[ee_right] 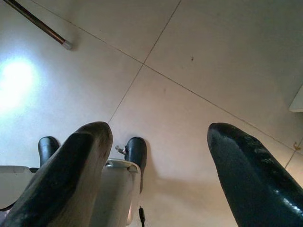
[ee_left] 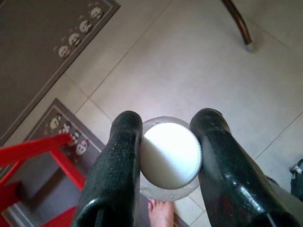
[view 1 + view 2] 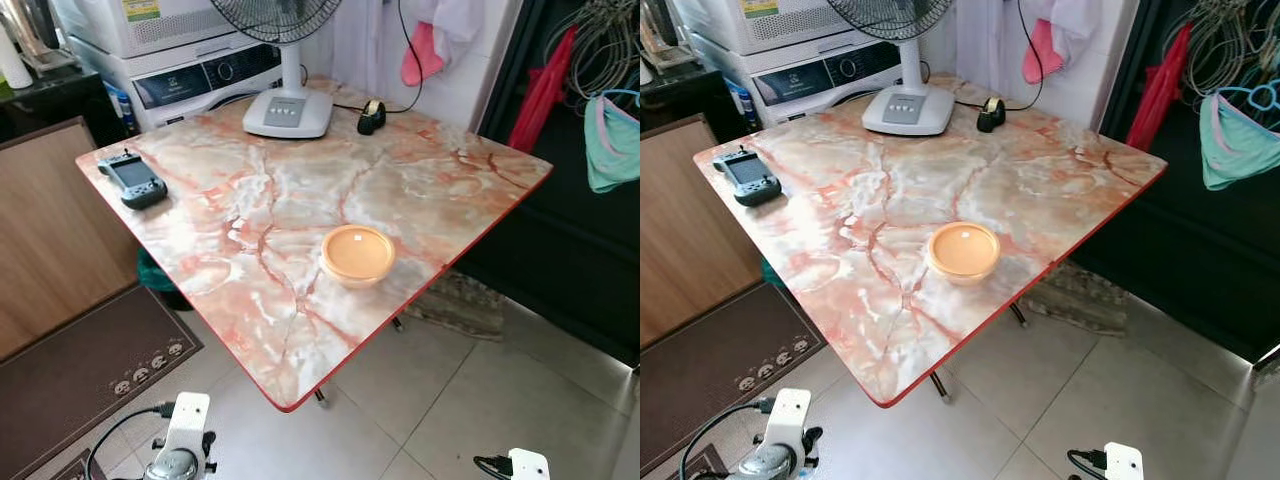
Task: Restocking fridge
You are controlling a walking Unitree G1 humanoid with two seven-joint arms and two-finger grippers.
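Left gripper (image 2: 170, 156): hangs low beside the robot, its two black fingers closed on a bottle with a white ribbed cap (image 2: 170, 155), pinched at the neck so it can be carried hanging, cap toward the camera.
Bottle look: round white cap with a fine toothed rim; a clear, wider shoulder shows around it; the body and contents are hidden behind the cap.
Bottle place: well below the marble-pattern table (image 3: 250, 330), over the tiled floor (image 2: 189, 71), near the table's leg foot.
Right gripper (image 1: 161, 156): fingers spread wide and holding nothing, pointed down at the floor; probably kept free for a door.
Orange bowl (image 3: 357, 254): on the table, towards its near edge, with a plain orange top.
Other things on the table: handheld console (image 3: 134, 179) at the left corner, fan base (image 3: 288, 110) and tape dispenser (image 3: 371, 116) at the far edge.
Stage, as a judgement: carrying; no fridge in sight yet.
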